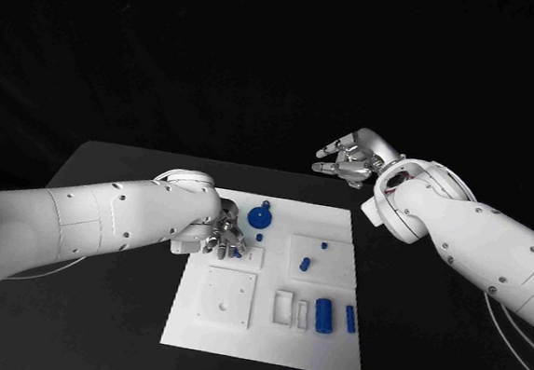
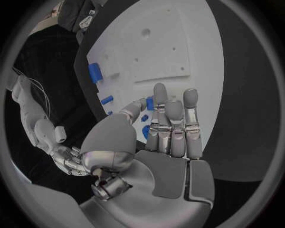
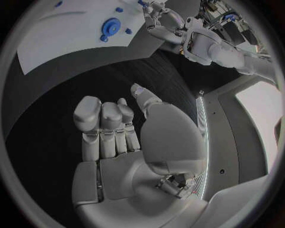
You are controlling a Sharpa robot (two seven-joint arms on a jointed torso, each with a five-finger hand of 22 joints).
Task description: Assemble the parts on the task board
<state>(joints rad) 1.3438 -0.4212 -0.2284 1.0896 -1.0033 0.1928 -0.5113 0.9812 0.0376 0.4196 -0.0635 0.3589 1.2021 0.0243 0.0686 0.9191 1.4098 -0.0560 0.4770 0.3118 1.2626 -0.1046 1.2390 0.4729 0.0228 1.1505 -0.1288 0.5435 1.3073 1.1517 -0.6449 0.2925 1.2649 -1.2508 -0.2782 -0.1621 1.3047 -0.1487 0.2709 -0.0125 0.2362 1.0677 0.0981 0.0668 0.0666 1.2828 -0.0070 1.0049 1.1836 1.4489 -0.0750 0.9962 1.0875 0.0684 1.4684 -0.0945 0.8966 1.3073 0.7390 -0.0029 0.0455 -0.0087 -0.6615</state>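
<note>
Hovering low over the task board [image 1: 325, 344], the left hand [image 1: 222, 238] holds a small blue peg, fingers closed on it, screening the board's left-middle. Beside it sits a round blue part [image 1: 261, 217]; blue cylinders [image 1: 324, 314] lie nearer. Beyond the board, above the black tabletop [image 1: 120, 172], the right hand [image 1: 353, 160] hangs empty, half-curled.

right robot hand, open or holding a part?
Open. The right robot hand holds nothing in its wrist view: fingers apart, palm bare. The head view shows it raised beyond the task board.
</note>
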